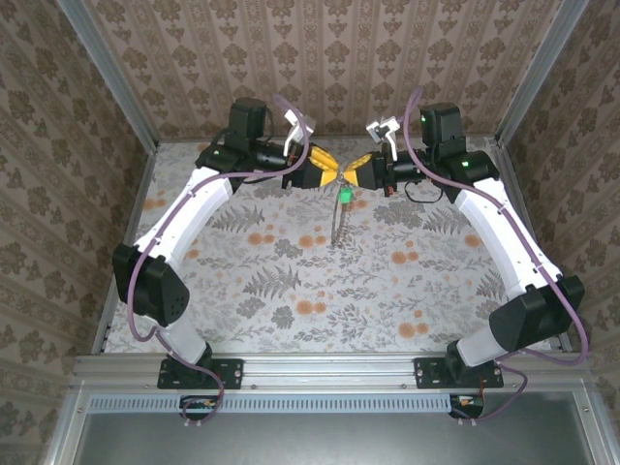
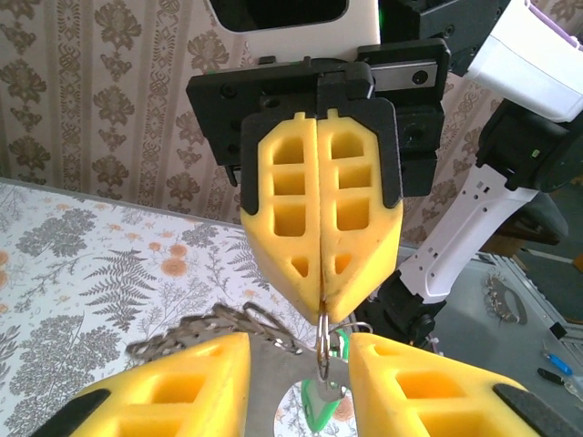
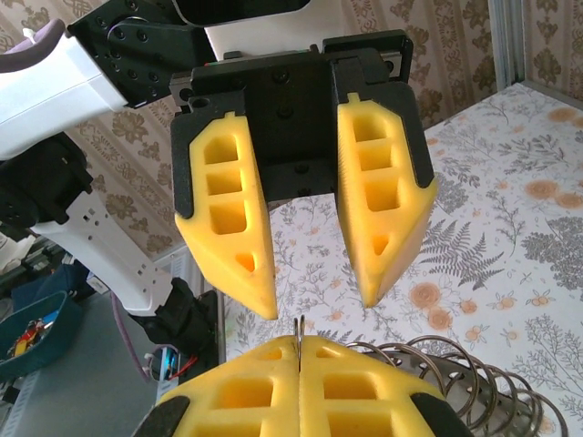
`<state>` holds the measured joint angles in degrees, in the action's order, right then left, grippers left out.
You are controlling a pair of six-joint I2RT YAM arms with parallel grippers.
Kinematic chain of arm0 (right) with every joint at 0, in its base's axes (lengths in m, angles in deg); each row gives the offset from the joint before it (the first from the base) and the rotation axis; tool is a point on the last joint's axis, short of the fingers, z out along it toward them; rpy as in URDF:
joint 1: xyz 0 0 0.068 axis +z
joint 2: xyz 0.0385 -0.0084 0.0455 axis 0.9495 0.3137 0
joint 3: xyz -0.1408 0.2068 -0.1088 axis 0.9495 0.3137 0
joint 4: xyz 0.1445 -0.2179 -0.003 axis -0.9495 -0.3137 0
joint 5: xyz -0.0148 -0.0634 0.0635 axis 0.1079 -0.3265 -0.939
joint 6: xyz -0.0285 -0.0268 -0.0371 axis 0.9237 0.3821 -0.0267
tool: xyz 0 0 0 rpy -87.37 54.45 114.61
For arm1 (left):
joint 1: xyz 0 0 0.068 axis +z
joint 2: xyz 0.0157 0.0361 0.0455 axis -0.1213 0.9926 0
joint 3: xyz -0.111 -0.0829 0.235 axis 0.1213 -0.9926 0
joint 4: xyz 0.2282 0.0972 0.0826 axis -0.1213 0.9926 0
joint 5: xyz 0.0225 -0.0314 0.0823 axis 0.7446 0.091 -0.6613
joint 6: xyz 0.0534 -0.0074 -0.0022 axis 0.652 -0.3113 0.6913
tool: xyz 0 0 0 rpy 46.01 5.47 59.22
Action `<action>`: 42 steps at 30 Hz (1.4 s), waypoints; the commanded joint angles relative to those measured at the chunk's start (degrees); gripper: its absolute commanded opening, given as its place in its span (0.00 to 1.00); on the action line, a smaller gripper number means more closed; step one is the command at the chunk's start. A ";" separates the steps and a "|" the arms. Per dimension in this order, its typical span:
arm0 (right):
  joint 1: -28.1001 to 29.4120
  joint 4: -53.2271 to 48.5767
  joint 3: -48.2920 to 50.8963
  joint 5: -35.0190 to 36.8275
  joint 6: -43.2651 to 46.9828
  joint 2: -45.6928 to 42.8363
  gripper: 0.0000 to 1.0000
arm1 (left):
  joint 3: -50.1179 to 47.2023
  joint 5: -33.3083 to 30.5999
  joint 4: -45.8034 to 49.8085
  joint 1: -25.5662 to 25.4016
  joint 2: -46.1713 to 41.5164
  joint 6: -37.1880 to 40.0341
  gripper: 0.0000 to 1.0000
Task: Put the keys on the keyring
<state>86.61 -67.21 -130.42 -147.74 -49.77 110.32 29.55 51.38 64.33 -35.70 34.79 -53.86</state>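
Observation:
My right gripper [image 1: 348, 178] [image 2: 322, 308] [image 3: 299, 346] is shut on the keyring [image 2: 323, 339] [image 3: 299, 326], a thin silvery wire loop that pokes out of its yellow fingertips. A small key with a green head [image 1: 343, 197] [image 2: 316, 414] hangs just under that loop and seems threaded on it. My left gripper [image 1: 331, 177] [image 2: 301, 353] [image 3: 316, 305] faces the right one tip to tip. Its jaws stand apart on either side of the loop, with floral table showing between them in the right wrist view. A flat grey metal piece [image 2: 262, 387] with a round hole lies beyond its fingers.
A metal chain [image 2: 196, 332] trails off to the left of the grey piece, and several wire coils [image 3: 474, 373] sit beside the right fingers. A thin strand [image 1: 339, 228] dangles from the meeting point toward the floral table [image 1: 291, 281]. Patterned walls close in the back and sides.

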 commanded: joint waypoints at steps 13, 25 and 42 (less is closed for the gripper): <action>0.31 5.45 1.20 -2.40 -1.49 0.14 0.00 | 2.05 2.86 0.05 -1.67 0.67 1.62 0.29; 0.40 8.15 1.52 -3.23 -3.53 0.19 0.00 | 2.35 3.49 1.64 -2.99 1.32 3.77 0.00; -3.97 31.18 21.64 3.11 -18.39 -10.93 0.44 | -9.02 -7.51 -30.50 -2.82 -2.58 -18.57 0.00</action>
<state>83.14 -43.73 -111.88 -145.77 -64.59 102.93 21.07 44.58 41.95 -38.54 34.86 -67.67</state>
